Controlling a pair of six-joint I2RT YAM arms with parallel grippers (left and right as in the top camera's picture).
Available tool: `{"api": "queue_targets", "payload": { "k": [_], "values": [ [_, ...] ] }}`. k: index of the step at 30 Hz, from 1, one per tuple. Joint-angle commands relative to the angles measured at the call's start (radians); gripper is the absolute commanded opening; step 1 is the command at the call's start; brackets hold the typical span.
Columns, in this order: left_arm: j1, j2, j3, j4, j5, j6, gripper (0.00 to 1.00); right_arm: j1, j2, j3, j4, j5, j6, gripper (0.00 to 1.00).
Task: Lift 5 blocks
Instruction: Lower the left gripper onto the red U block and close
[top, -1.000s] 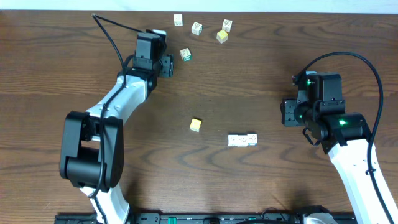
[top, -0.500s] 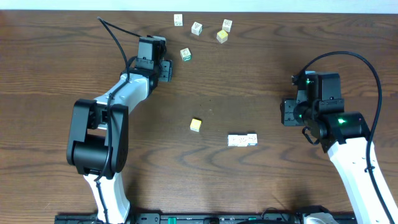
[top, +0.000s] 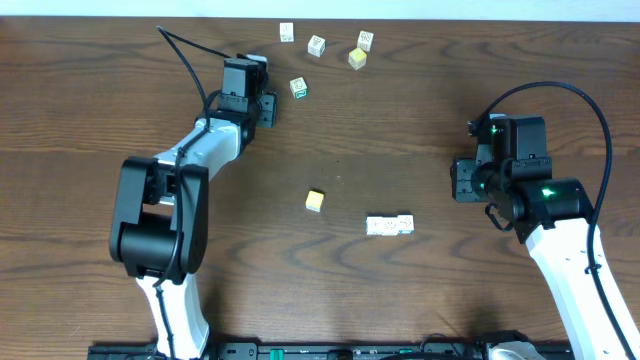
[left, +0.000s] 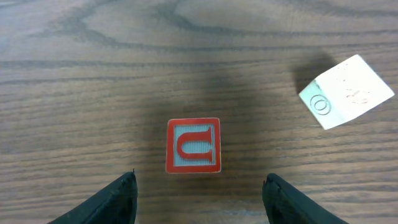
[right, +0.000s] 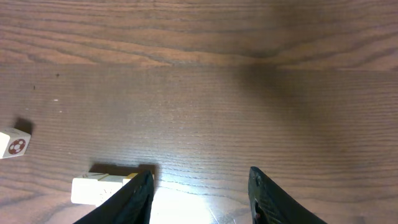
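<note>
In the left wrist view a red-bordered block with a U on top lies flat on the wood. My left gripper hangs open just short of it, one finger off to each side, touching nothing. From overhead the left gripper covers that block. A yellow-orange block sits mid-table. Beside it, whitish blocks lie in a short row. My right gripper is open and empty. In its wrist view, the right gripper has the whitish row just outside its left finger.
A green-marked cube sits just right of the left gripper and shows as a whitish cube in the left wrist view. Several small cubes cluster at the table's far edge, a pale yellow cube among them. A red-marked cube is at the right wrist view's left edge.
The left arm has swung its elbow right and its gripper has lowered slightly. Its jaws have narrowed a little. The right arm and all blocks stay put.
</note>
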Motion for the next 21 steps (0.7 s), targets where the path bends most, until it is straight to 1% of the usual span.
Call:
{"api": "queue_targets", "payload": {
  "k": [1,3,4,8,21],
  "values": [
    [0.005,0.034,0.024,0.011,-0.008,0.013,0.63,-0.014,0.005,0.018,0.002,0.013,0.0,0.46],
    [0.005,0.035,0.024,0.023,-0.008,0.013,0.49,-0.014,0.006,0.018,0.001,0.019,0.0,0.46],
    [0.005,0.035,0.024,0.032,-0.008,0.013,0.47,-0.014,0.006,0.018,0.001,0.019,0.0,0.46],
    [0.005,0.035,0.024,0.058,-0.008,0.01,0.47,-0.014,0.006,0.018,0.001,0.019,0.0,0.46],
    [0.005,0.035,0.024,0.076,-0.008,0.01,0.47,-0.014,0.006,0.018,0.001,0.019,0.0,0.46]
  ]
}}
